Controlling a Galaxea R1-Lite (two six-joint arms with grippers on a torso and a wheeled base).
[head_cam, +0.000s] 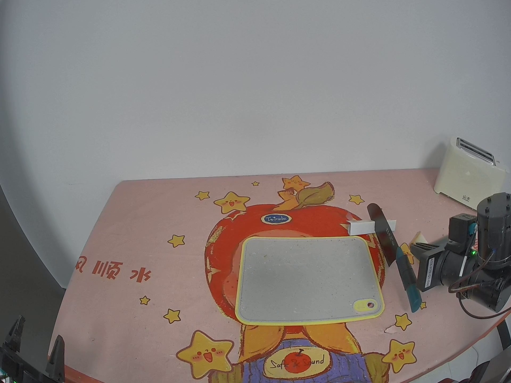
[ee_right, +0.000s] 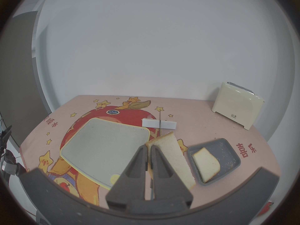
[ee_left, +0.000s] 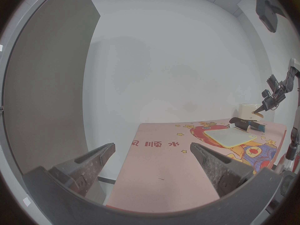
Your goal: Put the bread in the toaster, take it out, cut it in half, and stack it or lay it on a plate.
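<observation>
Two pieces of bread appear in your right wrist view. The bread slice (ee_right: pixel 170 161) is gripped by its edge in the right gripper (ee_right: pixel 149 148), whose jaws are nearly closed on it. Near it, a second piece of bread (ee_right: pixel 204 164) lies in a grey tray (ee_right: pixel 229 153) close to the right edge of the worktop (head_cam: pixel 159 272).

The left wrist view adds height. From there you see the right gripper holding the slice above the worktop, in front of the cream toaster (head_cam: pixel 468 174).

The head view gives you the layout. A grey cutting board (head_cam: pixel 306 277) with a yellow rim lies at the centre. The knife (head_cam: pixel 396 256) lies just beside its right side, with the blade propped on a small white block (head_cam: pixel 362 227). The toaster stands at the far right corner, well apart from the board. A wide stretch of printed pink surface lies between the board and the worktop's left edge.

The left gripper (ee_left: pixel 152 146) hangs just off the near left corner, jaws wide apart and holding nothing.
</observation>
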